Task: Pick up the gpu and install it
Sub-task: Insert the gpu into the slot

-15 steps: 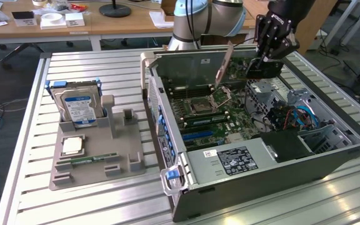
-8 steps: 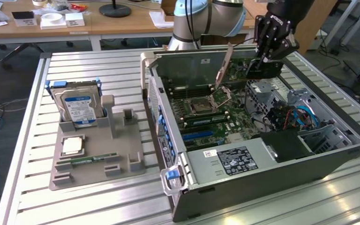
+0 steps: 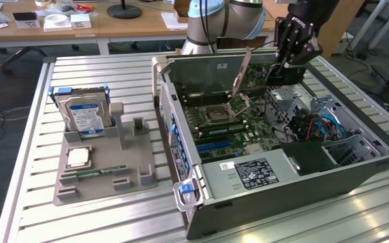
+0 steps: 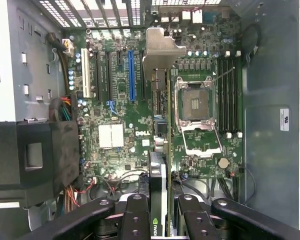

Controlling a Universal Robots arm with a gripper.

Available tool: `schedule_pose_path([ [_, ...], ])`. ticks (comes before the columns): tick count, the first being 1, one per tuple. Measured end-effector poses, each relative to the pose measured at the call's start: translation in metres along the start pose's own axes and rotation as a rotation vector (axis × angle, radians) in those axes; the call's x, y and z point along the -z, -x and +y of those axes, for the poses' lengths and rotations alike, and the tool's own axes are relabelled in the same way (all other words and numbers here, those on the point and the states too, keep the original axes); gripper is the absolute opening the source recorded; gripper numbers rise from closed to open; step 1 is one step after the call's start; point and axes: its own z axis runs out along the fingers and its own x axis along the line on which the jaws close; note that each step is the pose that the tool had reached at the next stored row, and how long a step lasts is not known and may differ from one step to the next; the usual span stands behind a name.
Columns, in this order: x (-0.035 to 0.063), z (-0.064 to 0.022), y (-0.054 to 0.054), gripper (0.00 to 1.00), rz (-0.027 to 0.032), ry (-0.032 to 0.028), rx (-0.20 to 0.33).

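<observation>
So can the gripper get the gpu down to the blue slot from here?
Probably yes. The gripper, shut on the gpu, hangs over the motherboard, and the blue slot beside the card looks bare, no cable across it.

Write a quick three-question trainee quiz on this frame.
1. True or false: the hard drive stands in the grey holder outside the case.
2. What does the gripper grip? A) memory stick B) gpu C) hard drive
3. Fill in: the gpu hangs edge-down over the ____ inside the open case.
Key: 1 true; 2 B; 3 motherboard.
</observation>
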Motion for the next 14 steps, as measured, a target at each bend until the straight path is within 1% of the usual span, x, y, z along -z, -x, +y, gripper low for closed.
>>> schedule_pose_path([
  [7, -0.012, 0.0045, -0.001, 0.27, -0.0001, -0.003, 0.0],
  [12, -0.013, 0.0052, -0.001, 0.27, 0.0, -0.0031, 0.0],
  [14, -0.0132, 0.0068, -0.001, 0.27, -0.0002, -0.0034, 0.0],
])
